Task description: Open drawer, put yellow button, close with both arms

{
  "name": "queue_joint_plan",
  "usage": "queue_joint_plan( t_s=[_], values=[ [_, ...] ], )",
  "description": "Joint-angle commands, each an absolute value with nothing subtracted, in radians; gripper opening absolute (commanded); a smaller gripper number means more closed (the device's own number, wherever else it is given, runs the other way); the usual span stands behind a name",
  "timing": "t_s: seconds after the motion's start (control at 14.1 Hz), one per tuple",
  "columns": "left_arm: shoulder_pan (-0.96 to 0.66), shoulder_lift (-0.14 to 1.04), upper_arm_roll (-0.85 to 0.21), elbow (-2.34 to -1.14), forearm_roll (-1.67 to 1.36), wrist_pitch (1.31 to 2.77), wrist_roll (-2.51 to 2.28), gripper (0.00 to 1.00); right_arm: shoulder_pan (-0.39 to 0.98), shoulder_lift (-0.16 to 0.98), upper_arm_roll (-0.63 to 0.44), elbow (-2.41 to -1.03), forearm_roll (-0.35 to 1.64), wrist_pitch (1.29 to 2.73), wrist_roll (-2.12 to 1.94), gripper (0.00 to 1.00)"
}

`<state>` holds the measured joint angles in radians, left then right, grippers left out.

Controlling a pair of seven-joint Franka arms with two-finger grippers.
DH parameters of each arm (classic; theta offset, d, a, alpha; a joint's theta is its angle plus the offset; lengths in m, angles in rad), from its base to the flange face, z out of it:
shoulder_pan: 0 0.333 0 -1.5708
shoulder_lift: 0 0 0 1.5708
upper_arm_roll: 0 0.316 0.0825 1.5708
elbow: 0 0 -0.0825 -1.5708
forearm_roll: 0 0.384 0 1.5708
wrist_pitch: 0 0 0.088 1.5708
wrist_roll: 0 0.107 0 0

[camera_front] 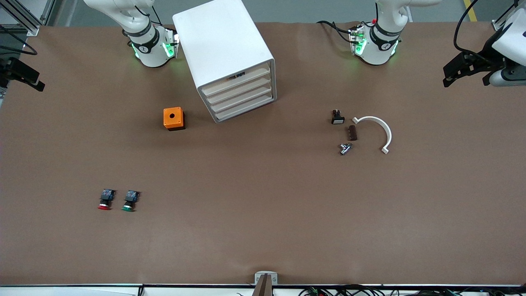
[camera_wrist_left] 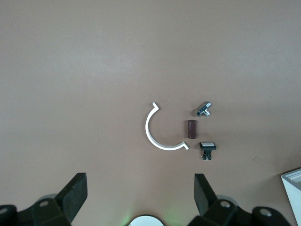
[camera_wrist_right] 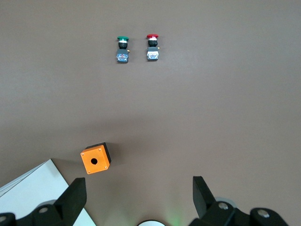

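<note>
The white cabinet (camera_front: 224,45) stands between the two arm bases. Its uppermost drawer (camera_front: 240,82) sits level with the three fronts below it, and a small dark bit shows in the slot just above it. The yellow button lies beside the cabinet. My left gripper (camera_wrist_left: 141,186) hangs open and empty high over the left arm's end of the table (camera_front: 452,74), above a group of small parts. My right gripper (camera_wrist_right: 138,188) is open and empty too, up over the right arm's end (camera_front: 31,78).
The yellow button sits beside the cabinet. A red-capped button (camera_front: 105,200) and a green-capped button (camera_front: 130,200) lie nearer the camera. A white arc (camera_front: 378,129), brown block (camera_front: 352,132), metal fitting (camera_front: 344,148) and black switch (camera_front: 337,117) lie toward the left arm's end.
</note>
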<state>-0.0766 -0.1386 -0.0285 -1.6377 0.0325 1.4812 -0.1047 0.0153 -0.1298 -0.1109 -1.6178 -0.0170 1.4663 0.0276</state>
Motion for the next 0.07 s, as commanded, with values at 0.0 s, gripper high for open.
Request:
queue_joint_plan(
  t_s=[0.0],
  values=[
    [-0.069,-0.133,-0.029,-1.606,0.023,1.463,-0.1,1.0,0.012,-0.163,-0.113,-1.646,0.017,1.486,0.029,1.0]
  ],
)
